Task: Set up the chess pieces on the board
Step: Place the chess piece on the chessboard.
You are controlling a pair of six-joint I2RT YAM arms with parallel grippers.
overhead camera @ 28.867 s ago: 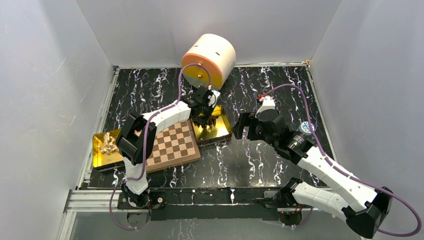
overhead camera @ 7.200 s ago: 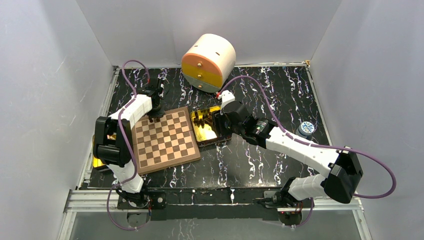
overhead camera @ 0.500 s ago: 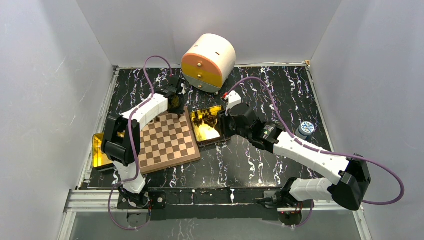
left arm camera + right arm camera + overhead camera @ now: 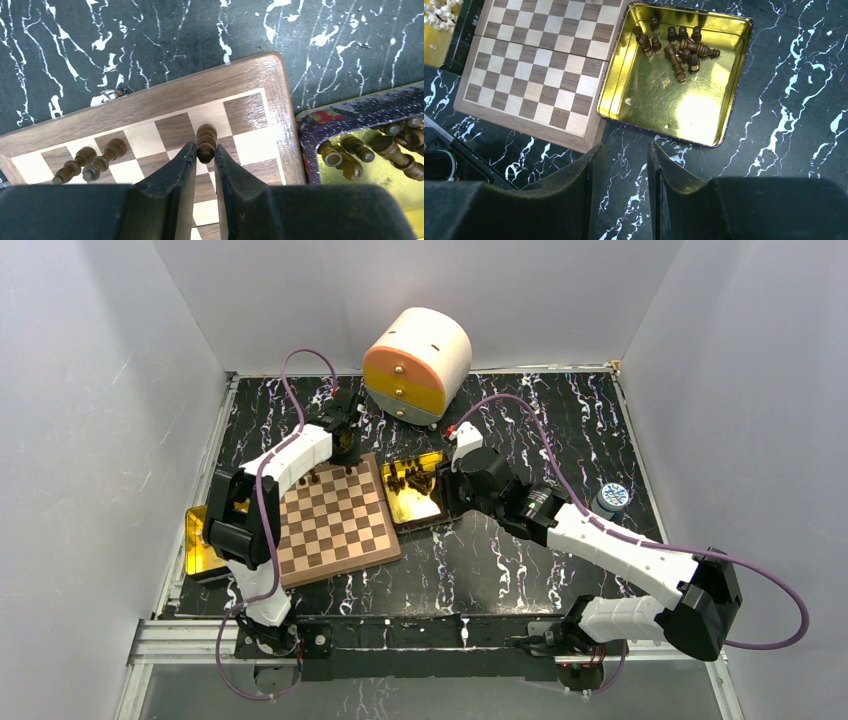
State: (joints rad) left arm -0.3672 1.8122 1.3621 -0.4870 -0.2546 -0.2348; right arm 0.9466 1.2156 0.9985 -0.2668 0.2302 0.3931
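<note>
Left wrist view: left gripper pinched on a dark piece at the board far edge near the tin; seat it upright, square-centred, clear of neighbours, then release; right gripper parted, empty.

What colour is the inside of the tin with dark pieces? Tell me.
Shiny gold, clearest in the right wrist view, where the tin holds the chess pieces.
</note>
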